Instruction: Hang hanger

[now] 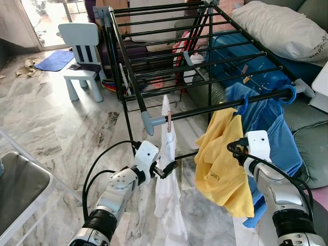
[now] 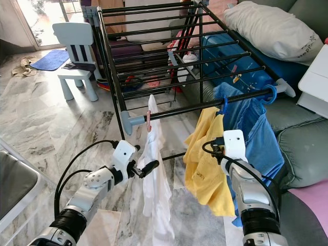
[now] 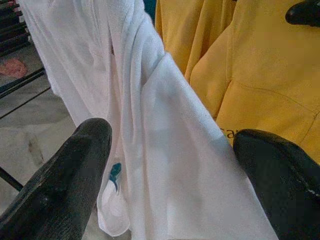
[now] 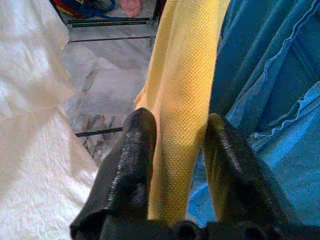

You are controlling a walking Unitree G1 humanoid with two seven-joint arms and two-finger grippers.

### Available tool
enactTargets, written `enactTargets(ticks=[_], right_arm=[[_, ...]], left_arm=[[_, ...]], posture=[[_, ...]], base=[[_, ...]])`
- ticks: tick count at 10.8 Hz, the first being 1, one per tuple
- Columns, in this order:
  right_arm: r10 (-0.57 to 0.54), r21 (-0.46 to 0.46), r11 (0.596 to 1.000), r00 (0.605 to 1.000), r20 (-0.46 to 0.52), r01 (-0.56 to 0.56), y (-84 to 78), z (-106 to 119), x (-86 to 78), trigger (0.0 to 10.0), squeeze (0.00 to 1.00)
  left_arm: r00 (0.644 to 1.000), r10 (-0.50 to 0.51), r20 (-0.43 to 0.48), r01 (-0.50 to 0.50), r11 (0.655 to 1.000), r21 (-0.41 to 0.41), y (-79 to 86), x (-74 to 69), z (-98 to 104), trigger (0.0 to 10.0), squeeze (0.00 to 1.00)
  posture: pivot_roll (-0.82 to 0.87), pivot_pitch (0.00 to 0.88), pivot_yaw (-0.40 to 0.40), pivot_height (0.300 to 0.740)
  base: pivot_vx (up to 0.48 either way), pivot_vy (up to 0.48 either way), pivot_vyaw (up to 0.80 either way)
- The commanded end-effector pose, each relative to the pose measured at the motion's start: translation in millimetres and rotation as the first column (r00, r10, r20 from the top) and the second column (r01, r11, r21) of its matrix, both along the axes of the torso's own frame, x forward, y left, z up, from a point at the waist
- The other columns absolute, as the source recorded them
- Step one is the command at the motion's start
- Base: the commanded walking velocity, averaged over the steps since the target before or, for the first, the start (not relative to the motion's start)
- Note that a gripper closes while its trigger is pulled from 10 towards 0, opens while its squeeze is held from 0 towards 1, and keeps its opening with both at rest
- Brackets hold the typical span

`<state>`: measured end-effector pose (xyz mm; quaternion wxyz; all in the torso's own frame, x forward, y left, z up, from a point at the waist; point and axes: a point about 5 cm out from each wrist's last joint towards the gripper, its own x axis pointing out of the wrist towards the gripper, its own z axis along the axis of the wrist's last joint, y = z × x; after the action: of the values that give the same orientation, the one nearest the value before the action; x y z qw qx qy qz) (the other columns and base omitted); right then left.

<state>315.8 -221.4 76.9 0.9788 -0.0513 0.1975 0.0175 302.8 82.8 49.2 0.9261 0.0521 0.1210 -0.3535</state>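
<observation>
A white garment (image 1: 168, 195) hangs from a pinkish hanger hook (image 1: 169, 120) on the front rail (image 1: 205, 110) of the black drying rack. Beside it on that rail hang a yellow shirt (image 1: 220, 159) and a blue garment (image 1: 274, 133) with a blue hanger hook (image 1: 245, 105). My left gripper (image 1: 168, 169) is at the white garment's edge, open wide, with white cloth lying loose between its fingers (image 3: 75, 165). My right gripper (image 4: 180, 135) is at the yellow shirt's right edge. Its fingers (image 4: 132, 150) stand a little apart with a fold of yellow cloth between them.
The rack's top rods (image 1: 205, 56) stretch away ahead. Under it lie clothes and a blue suitcase (image 1: 246, 56). A pale blue child's chair (image 1: 82, 51) stands at the back left on the marble floor. A sofa with a white pillow (image 1: 284, 28) is on the right, a metal frame (image 1: 20, 189) at near left.
</observation>
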Motion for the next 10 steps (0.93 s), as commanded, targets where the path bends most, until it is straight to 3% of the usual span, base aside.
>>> enactTargets(ticks=[1, 8, 10], right_arm=[[0.004, -0.008, 1.0, 1.0, 0.008, -0.004, -0.7, 2, 2.5, 0.0, 0.0], [-0.003, -0.016, 1.0, 1.0, 0.02, 0.003, -5.0, 2, 1.1, 0.0, 0.0], [0.007, -0.018, 1.0, 0.995, 0.099, -0.005, -5.3, 13, 1.5, 0.0, 0.0]], left_arm=[[1.0, -0.007, 0.0, 0.007, 1.0, 0.02, -0.4, 0.5, -1, 10.0, 0.0], [1.0, -0.019, 0.002, 0.019, 1.0, 0.024, -3.5, 1.7, 0, 10.0, 0.0], [1.0, -0.015, 0.0, 0.015, 0.999, 0.04, -2.7, 2.8, 0, 10.0, 0.0]], posture=[[-0.03, 0.0, -0.014, 0.74], [-0.03, 0.0, -0.006, 0.74], [-0.02, 0.0, -0.007, 0.74]], base=[[0.0, 0.0, 0.0], [0.0, 0.0, 0.0], [0.0, 0.0, 0.0]])
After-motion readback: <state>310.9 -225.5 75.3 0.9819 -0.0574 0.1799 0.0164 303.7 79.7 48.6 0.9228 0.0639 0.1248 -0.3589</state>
